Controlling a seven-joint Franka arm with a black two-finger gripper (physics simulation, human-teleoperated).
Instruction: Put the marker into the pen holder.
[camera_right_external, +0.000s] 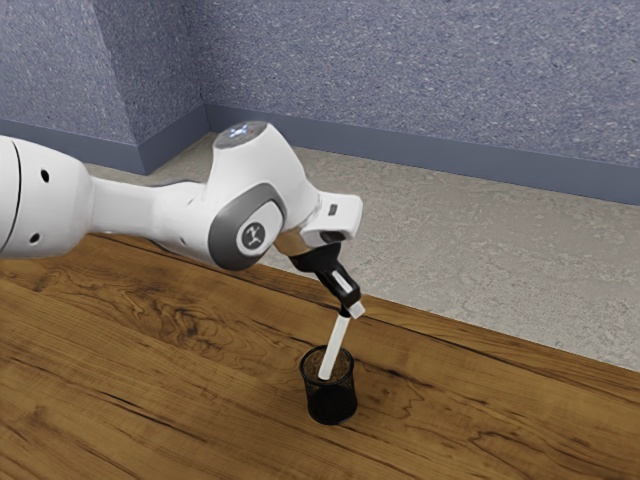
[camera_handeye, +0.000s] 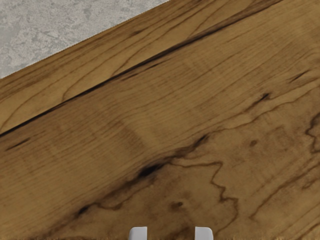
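Keep the marker (camera_right_external: 335, 347) pinched in the gripper (camera_right_external: 353, 309), ease it down the pen holder (camera_right_external: 331, 404), maybe straighten it, then let go.

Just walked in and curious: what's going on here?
My white arm has its black two-finger gripper at the upper end of a slim white marker, which slants down into the mouth of a round black mesh pen holder on the wooden table. The job is to put it inside; I can't tell whether I'm gripping it.
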